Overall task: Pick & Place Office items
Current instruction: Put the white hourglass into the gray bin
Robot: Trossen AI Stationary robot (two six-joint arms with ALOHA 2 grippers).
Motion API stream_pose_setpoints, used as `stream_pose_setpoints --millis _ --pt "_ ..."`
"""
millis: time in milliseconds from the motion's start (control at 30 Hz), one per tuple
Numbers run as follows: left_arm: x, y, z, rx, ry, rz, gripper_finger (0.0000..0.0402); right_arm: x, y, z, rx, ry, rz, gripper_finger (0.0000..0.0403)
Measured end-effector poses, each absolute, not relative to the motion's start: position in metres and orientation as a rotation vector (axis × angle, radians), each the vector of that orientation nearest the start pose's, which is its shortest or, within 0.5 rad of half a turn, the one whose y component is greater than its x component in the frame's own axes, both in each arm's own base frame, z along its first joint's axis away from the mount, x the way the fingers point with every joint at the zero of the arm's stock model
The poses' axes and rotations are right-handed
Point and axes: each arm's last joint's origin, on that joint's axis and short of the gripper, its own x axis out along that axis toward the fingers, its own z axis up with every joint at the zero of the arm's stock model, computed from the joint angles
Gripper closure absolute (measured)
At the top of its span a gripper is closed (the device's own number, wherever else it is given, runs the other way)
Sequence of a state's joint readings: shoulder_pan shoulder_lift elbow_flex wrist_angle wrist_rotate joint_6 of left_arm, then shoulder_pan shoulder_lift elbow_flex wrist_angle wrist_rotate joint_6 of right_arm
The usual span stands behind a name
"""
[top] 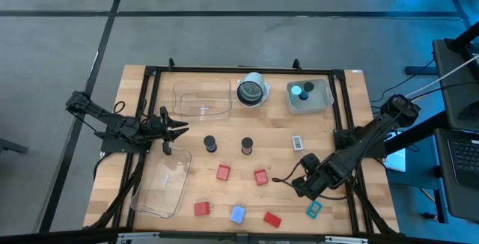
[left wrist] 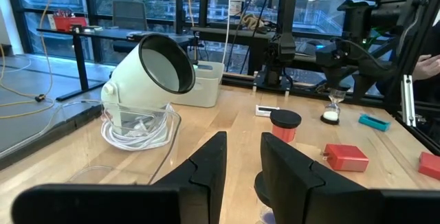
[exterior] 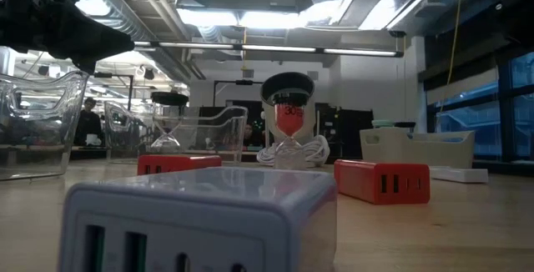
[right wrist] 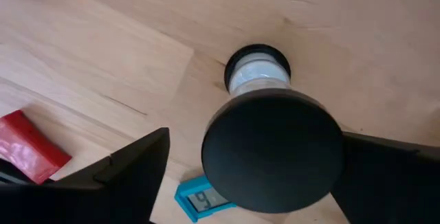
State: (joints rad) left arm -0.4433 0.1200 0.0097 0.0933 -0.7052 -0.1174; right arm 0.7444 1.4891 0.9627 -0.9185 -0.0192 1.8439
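Two grippers, about a dozen office items.

Left gripper [top: 178, 130]: near the table's left edge, between two clear trays [top: 202, 98] [top: 163, 185]; fingers [left wrist: 206, 169] released, nothing between them.

Right gripper [top: 301, 185]: low over the table's right front; fingers spread to either side of an upright black-capped hourglass [right wrist: 265, 124], a gap showing on one side, not clenched.

Two more black-capped hourglasses [top: 210, 144] [top: 247, 146]: upright at mid-table, well apart from both grippers.

Four red blocks [top: 223, 172] [top: 260, 177] [top: 201, 209] [top: 272, 218]: scattered across the front half.

Pale-blue block [top: 237, 214]: front edge, between two red blocks.

Teal rectangle [top: 313, 210]: just beside the right gripper, on its front side.

White labelled rectangle [top: 298, 143]: right of centre.

Teal round cap [top: 299, 91]: inside a pale bin [top: 326, 100] at back right.

Round black-rimmed white object [top: 253, 90]: back centre, between clear tray and bin.
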Motion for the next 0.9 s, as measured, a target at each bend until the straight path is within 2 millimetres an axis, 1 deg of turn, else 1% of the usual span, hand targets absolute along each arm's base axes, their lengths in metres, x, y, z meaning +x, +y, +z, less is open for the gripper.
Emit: stream_pose_setpoints --millis 367,600,767,900 --pt "0.0964 -0.0250 0.1664 -0.108 -0.001 0.262 0.0315 0.1858 0.1709 0.1994 0.931 1.356 -0.740 0.0197" --pt "0.0964 -0.0250 0.1664 -0.108 -0.001 0.262 0.0315 0.1861 0.1706 0.1995 0.925 1.341 -0.742 0.0197" --pt "0.0964 -0.0250 0.1664 -0.108 -0.001 0.263 0.0315 0.1858 0.1695 0.2009 0.919 1.327 -0.740 0.0183" --pt "0.0964 -0.0250 0.1663 -0.107 -0.001 0.262 0.0315 0.1823 0.1661 0.2065 0.919 1.327 -0.737 0.0198"
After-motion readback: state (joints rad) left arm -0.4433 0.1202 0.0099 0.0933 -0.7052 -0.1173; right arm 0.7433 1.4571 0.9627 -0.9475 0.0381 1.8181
